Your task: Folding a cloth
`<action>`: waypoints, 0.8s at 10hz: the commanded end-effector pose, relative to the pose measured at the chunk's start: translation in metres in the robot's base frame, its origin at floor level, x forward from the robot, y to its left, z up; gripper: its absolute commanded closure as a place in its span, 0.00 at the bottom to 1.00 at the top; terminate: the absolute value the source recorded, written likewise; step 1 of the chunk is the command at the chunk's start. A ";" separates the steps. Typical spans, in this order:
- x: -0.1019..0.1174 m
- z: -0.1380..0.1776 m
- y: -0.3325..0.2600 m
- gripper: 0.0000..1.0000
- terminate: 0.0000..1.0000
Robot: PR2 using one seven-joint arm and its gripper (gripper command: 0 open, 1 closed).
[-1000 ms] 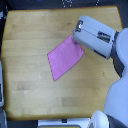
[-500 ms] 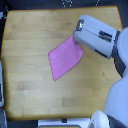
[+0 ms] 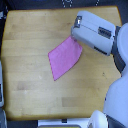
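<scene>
Barely begun: the cloth (image 3: 65,57) is unfolded.
Its top corner is hidden under the claw (image 3: 76,39), whose jaw state cannot be told.

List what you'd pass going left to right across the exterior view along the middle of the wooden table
Bare wooden tabletop → pink-magenta fabric cloth → bulky white and grey robot arm, which covers the cloth's upper right corner. The claw itself is at the end of the arm, over that corner.
</scene>
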 end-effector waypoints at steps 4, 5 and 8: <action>-0.097 0.031 0.097 1.00 0.00; -0.106 0.032 0.124 1.00 0.00; -0.096 0.021 0.157 1.00 0.00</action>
